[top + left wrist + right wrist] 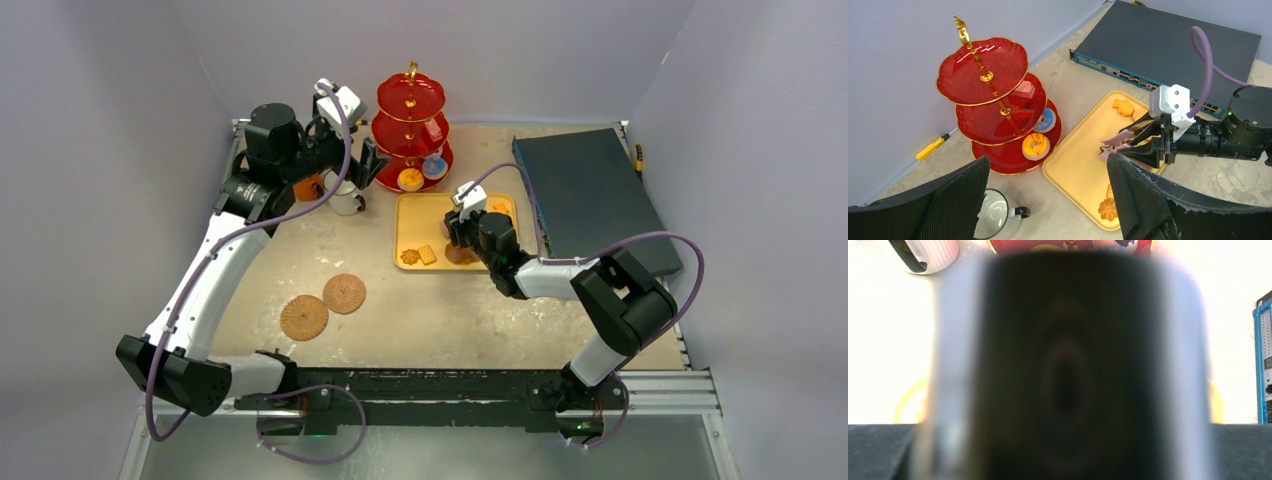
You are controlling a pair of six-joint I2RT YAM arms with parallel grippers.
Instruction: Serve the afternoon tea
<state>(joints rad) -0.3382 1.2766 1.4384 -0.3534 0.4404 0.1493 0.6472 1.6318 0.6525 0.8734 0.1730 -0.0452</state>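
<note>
From overhead, two round woven mats (pixel 304 317) lie on the sandy bench (pixel 450 320) at the left. That is the only view that catches the orange mug (pixel 308 187), half hidden under the left arm. Touching it on the right is the white ribbed mug (pixel 345 197). The left claw (pixel 368 165) hangs with its fingers wide apart and nothing between them. It sits just beyond the white mug and close beside the red three-tier stand with a gold handle (pixel 412 130).

The left wrist camera shows what the overhead view cannot. The white mug sits low between the black fingers (pixel 955 200). A yellow-iced ring pastry (pixel 1035 145) and a blue-iced pastry (pixel 1046 120) rest on the stand's bottom tier, and a yellow-handled screwdriver (pixel 935 146) lies by the wall.

To the right, the flat yellow rectangular tray (pixel 415 215) holds a few biscuits (pixel 1108 210). Over it hangs the right claw (pixel 1143 142), clamped on metal tongs (pixel 1113 145) whose scalloped tips hover above the tray, apart from the biscuits.

The right wrist view is almost wholly blocked by a blurred dark shape with silvery sides.

Farthest right lies a dark blue-grey flat metal box (pixel 590 195).
</note>
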